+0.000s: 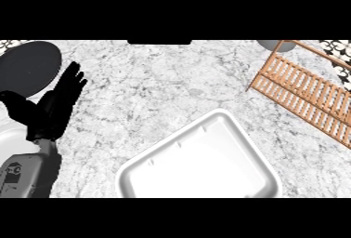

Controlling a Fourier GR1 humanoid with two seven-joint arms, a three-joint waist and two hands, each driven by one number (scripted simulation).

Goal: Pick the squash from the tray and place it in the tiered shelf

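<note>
From where I stand, the marbled grey-white surface [171, 88] fills most of the frame. A white tray [237, 186] sits in the lower middle, turned so that one rounded corner points toward the upper part of the frame and its long sides run on a slant. I cannot make out the squash anywhere: the inside of the tray looks plain white and nothing lies on the marble around it, so I can say nothing about where it is, which way it points or how its long axis runs.

The tiered shelf [308, 95], made of light brown wooden slats, runs down the right side of the frame from the upper right toward the middle right edge, well apart from the tray. A grey rounded thing [274, 44] shows at the top edge just beside the shelf's upper end.

At the left side of the frame the left robot hand [58, 104] is held with fingers straight and close together, pointing up the frame, holding nothing. Its fingertips lie just beside a dark round plate [27, 67] in the upper left corner. The right robot hand does not show.
</note>
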